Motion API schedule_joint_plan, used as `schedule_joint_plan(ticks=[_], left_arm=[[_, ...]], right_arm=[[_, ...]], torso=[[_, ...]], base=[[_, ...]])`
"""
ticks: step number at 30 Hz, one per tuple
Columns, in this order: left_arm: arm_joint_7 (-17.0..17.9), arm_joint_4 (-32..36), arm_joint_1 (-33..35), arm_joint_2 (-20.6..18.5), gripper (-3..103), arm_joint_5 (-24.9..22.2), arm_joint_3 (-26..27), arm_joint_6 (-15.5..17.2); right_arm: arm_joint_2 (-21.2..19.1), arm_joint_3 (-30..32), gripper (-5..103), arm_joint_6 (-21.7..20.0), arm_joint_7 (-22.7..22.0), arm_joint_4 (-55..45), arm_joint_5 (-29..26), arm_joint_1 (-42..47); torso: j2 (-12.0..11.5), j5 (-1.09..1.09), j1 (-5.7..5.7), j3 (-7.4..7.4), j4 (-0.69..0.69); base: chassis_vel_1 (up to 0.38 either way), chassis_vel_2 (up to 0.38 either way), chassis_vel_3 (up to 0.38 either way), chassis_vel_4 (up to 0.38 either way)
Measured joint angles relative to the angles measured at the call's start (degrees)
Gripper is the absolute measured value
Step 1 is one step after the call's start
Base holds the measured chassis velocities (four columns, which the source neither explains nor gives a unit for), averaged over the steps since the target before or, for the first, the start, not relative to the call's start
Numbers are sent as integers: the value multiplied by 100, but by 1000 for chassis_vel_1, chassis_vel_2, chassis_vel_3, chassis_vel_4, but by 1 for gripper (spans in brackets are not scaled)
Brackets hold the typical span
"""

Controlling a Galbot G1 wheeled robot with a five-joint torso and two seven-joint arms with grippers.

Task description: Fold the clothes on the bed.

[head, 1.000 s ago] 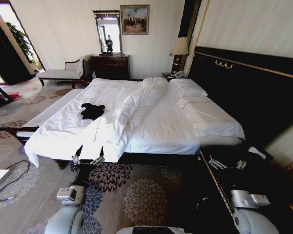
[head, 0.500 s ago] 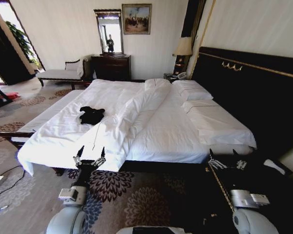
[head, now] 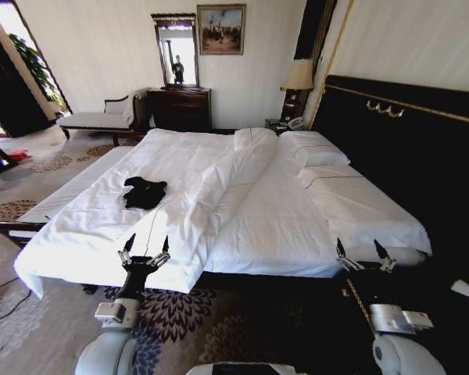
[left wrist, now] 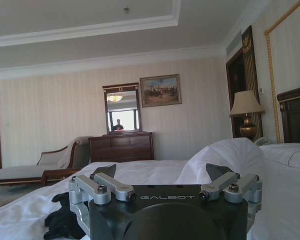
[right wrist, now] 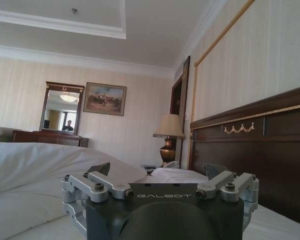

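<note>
black T-shirt, white bed, floral-patterned carpet

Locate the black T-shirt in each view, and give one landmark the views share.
Head view: black T-shirt crumpled on the bed, left of the duvet ridge.
Left wrist view: partly visible beside the left gripper.
Right wrist view: not visible.
Shared landmark: framed painting.

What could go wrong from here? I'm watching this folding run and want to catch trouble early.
The black T-shirt lies crumpled well in from the bed's near edge, so the left end effector, open at that edge, may have to overreach. The folded-back white duvet lies right beside the shirt and could get pinched with it. The right end effector, open near the dark headboard, could clip it.
</note>
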State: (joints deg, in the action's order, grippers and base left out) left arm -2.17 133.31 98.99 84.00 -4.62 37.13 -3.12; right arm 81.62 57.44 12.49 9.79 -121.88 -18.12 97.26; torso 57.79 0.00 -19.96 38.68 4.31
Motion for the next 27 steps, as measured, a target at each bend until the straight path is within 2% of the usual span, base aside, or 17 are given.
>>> schedule_joint_plan(ticks=[14,27], left_arm=[[0,-16,31,24,100,60,-25,-27],[0,7,74,44,100,86,-26,-48]], right_arm=[[8,-15,100,103,-42,-12,-117,-19],[39,-13,100,126,-46,19,1,-20]], torso=[[-2,0,-6,2,0],[0,0,2,-1,0]], base=[[-134,124,118,-118],[0,0,0,0]])
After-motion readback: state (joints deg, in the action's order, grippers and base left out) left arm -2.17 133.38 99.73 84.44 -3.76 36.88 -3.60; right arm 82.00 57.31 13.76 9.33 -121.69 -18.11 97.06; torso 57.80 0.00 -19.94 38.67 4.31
